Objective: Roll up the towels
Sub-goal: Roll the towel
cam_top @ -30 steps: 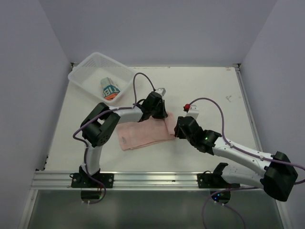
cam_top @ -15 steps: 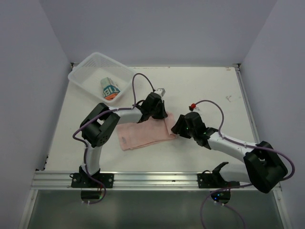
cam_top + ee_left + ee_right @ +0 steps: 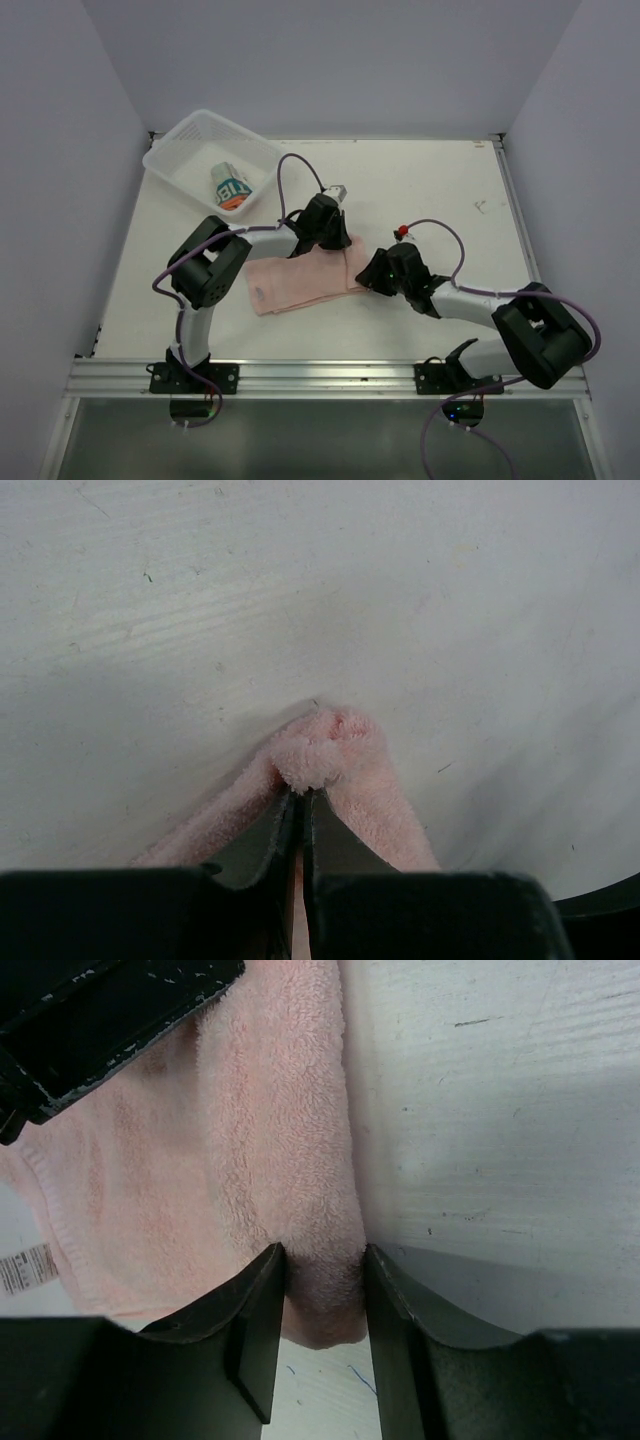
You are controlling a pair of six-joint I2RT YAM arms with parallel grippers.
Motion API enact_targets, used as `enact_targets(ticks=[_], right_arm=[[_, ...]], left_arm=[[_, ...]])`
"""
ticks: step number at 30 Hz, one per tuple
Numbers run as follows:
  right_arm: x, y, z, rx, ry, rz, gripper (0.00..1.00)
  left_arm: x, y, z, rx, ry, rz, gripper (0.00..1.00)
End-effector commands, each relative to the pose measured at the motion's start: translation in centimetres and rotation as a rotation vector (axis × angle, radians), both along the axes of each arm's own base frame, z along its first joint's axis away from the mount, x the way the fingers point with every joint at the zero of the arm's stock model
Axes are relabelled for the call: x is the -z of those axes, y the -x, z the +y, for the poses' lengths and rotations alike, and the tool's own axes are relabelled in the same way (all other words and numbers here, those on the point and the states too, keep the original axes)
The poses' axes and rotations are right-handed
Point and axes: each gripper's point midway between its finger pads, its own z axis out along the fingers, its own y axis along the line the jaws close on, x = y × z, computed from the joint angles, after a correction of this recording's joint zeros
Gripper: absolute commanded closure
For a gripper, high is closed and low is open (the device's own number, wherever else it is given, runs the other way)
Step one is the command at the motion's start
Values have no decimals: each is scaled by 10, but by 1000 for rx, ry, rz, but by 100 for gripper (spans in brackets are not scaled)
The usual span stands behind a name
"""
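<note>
The pale pink towel [image 3: 300, 280] lies flat on the table between the arms, with its right edge folded into a thick ridge. My left gripper [image 3: 335, 238] is shut on the towel's far right corner; in the left wrist view the jaws [image 3: 298, 795] pinch a bunched tuft of the pink towel [image 3: 335, 742]. My right gripper [image 3: 372, 275] is closing on the near right end of the ridge; in the right wrist view [image 3: 320, 1290] its fingers stand on both sides of the pink fold [image 3: 300, 1160]. The printed white and teal towel [image 3: 230, 187] lies rolled in the basket.
The white mesh basket [image 3: 165, 160] stands at the far left corner of the table. The left gripper's black body [image 3: 100, 1020] shows at the top left of the right wrist view. A cable with a red tip [image 3: 402, 233] arcs over the right arm.
My right arm has come down, bringing its gripper onto the towel's near right corner. The left arm and the towel have stayed put.
</note>
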Motion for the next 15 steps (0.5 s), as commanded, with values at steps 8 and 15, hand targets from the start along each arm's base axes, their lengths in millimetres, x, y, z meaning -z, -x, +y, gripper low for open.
enact_targets(ticks=[8, 15], right_arm=[[24, 14, -8, -36, 36, 12, 89], [14, 11, -16, -94, 125, -48, 100]], left_arm=[[3, 0, 24, -42, -78, 9, 100], [-15, -8, 23, -42, -43, -3, 100]])
